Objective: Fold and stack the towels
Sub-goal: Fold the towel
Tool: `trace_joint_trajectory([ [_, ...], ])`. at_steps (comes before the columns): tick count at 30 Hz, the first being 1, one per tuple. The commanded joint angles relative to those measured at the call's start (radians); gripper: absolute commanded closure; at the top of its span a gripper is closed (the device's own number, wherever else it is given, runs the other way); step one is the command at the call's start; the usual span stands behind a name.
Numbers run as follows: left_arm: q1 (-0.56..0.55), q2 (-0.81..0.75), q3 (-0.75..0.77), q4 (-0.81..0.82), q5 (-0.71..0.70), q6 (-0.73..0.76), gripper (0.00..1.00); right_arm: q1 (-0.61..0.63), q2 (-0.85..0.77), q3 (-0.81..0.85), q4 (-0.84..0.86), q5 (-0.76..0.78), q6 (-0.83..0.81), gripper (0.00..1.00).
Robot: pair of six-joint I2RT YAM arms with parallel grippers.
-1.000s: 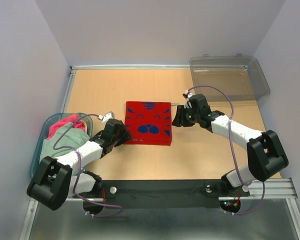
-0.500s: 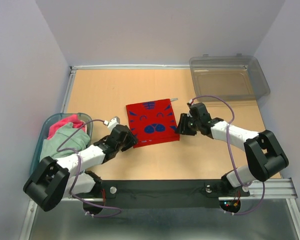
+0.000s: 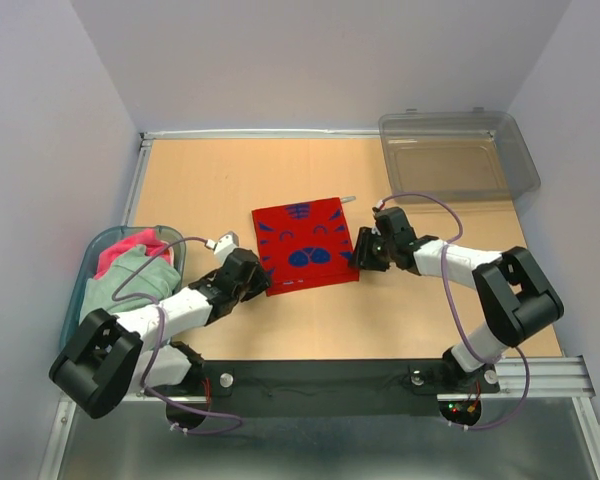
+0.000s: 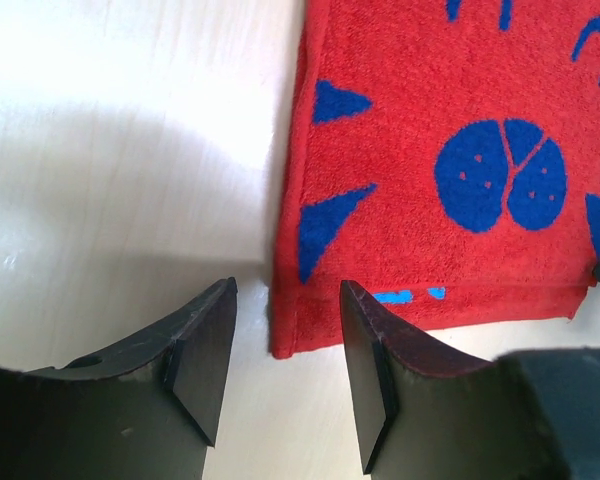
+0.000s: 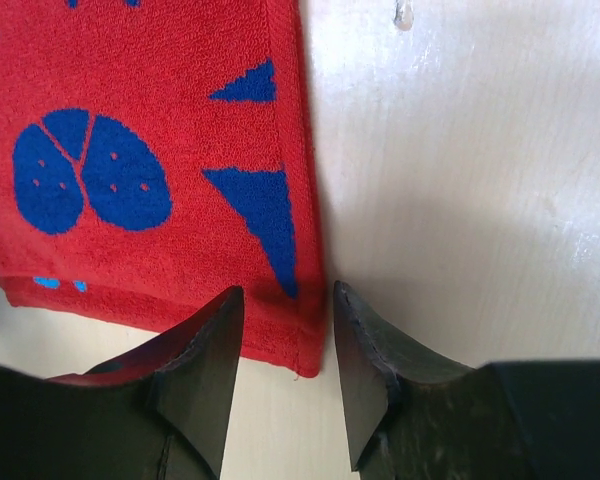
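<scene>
Jaws half apart on both arms, closed on nothing.

Top camera: fingertips hard to make out, dark against dark wrists. Left jaws at the near-left corner of the red towel (image 3: 305, 245), right jaws at its near-right corner. Towel flat mid-worktop (image 3: 210, 180), blue tiger face upward, slightly skewed. At the left edge, a blue-rimmed tub (image 3: 77, 300) with a pink towel (image 3: 130, 243) and a green towel (image 3: 130, 285) heaped inside, partly hidden by the left arm and its cable. In the far right corner, a clear grey bin (image 3: 460, 165).

Left wrist camera: two dark fingers (image 4: 205, 350) apart, with the towel's (image 4: 460, 150) corner lying in the gap just ahead of the tips; contact impossible to judge. Far part of the towel cut off by the frame. Along the near hem, a sliver of a lower layer with light-blue marks.

Right wrist camera: same arrangement mirrored, fingers (image 5: 195, 370) straddling the towel's (image 5: 130, 150) other near corner. One tip over the hem, the other over bare worktop; touching or not, cannot tell.
</scene>
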Motion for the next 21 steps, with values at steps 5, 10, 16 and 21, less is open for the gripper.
trace_joint_trajectory([
  [5, 0.000, 0.049, 0.053, 0.007, 0.013, 0.061, 0.45, -0.001, 0.004, 0.009, 0.050, -0.017, -0.011, 0.60],
  [10, -0.002, 0.048, 0.062, 0.006, 0.016, 0.076, 0.45, -0.001, -0.026, 0.021, 0.047, -0.027, -0.018, 0.64],
  [16, 0.000, 0.046, 0.073, -0.002, 0.014, 0.092, 0.45, 0.001, -0.052, 0.032, 0.046, -0.047, -0.014, 0.65],
  [21, -0.002, 0.046, 0.078, -0.008, 0.013, 0.095, 0.45, -0.001, -0.072, 0.039, 0.041, -0.051, -0.017, 0.65],
])
